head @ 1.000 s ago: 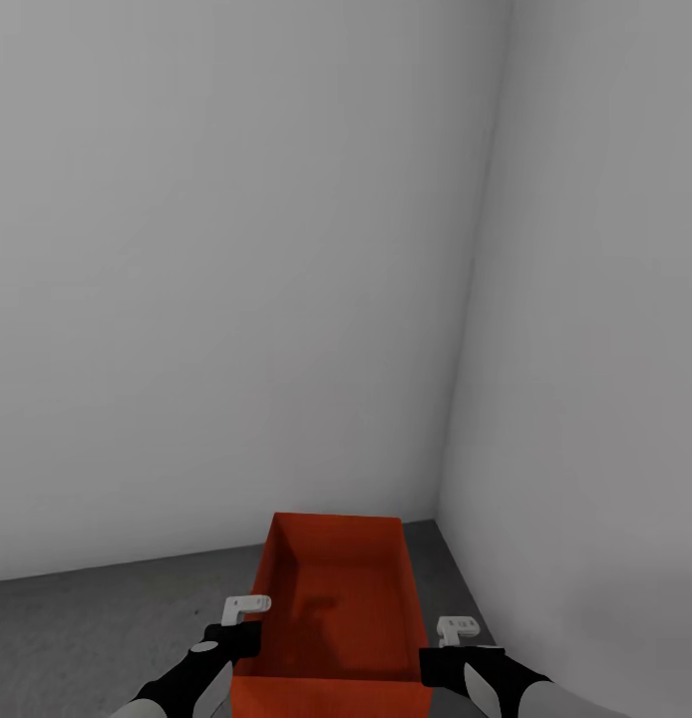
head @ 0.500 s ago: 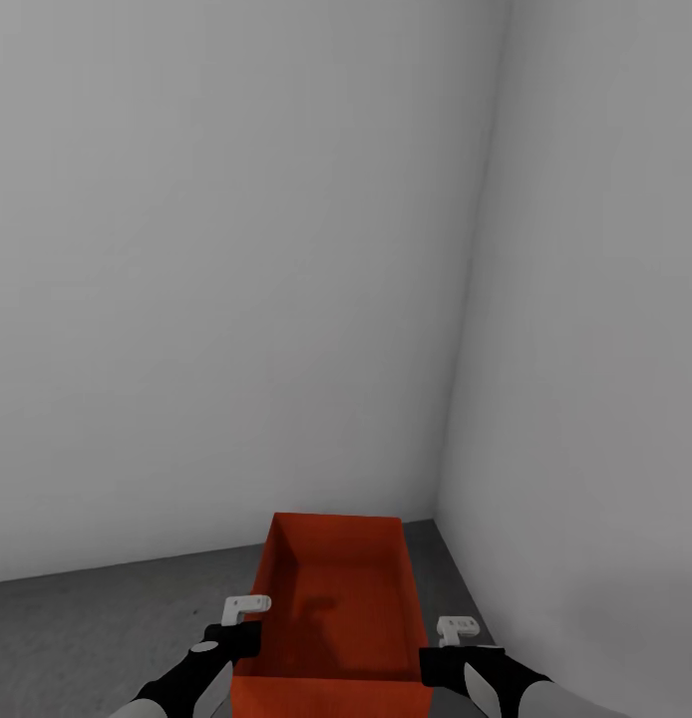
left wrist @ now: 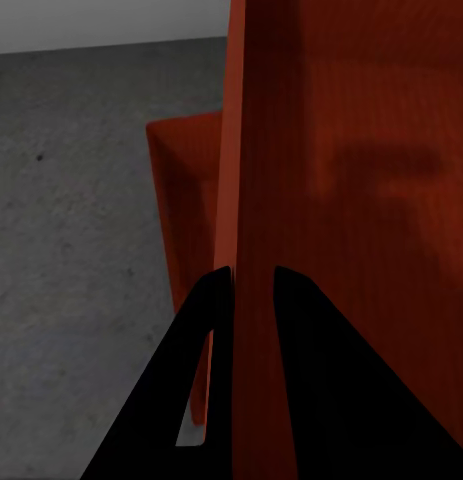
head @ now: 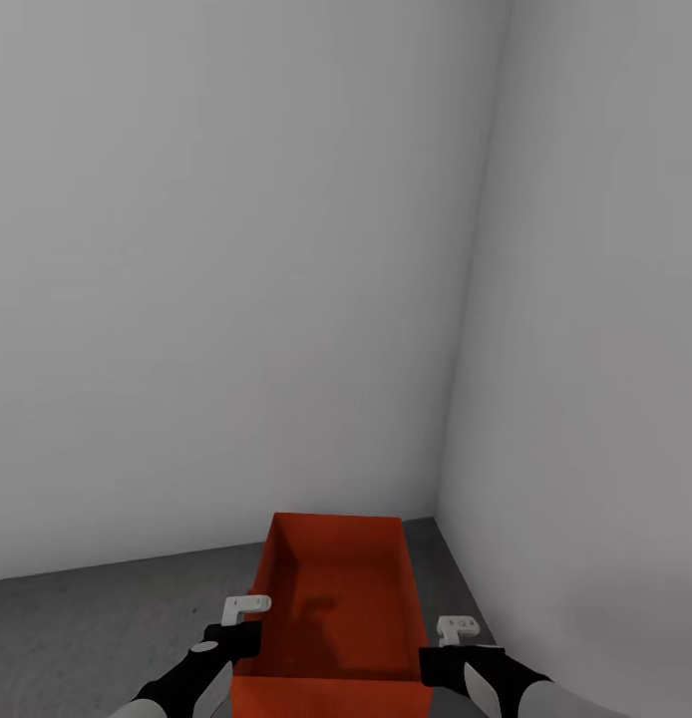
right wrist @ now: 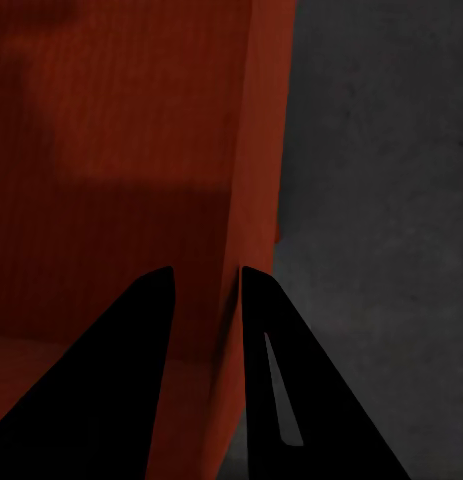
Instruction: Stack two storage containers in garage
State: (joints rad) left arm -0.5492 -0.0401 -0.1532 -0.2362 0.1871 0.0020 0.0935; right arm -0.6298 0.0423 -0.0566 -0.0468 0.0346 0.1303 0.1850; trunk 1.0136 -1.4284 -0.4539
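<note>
An orange-red storage container point(head: 336, 598) sits low in front of me in a corner of the garage, open side up, over the dark grey floor point(head: 97, 628). My left gripper point(head: 252, 636) straddles its left long wall point(left wrist: 253, 200), and the fingers are shut on it. My right gripper point(head: 438, 653) is shut the same way on the right long wall point(right wrist: 253, 180). In the left wrist view a further red corner point(left wrist: 183, 200) shows lower down beside that wall. I cannot tell whether it belongs to a second container.
Pale grey walls point(head: 236, 279) meet in a corner just beyond the container, and the right wall point(head: 585, 399) runs close alongside it. Bare speckled floor lies open to the left.
</note>
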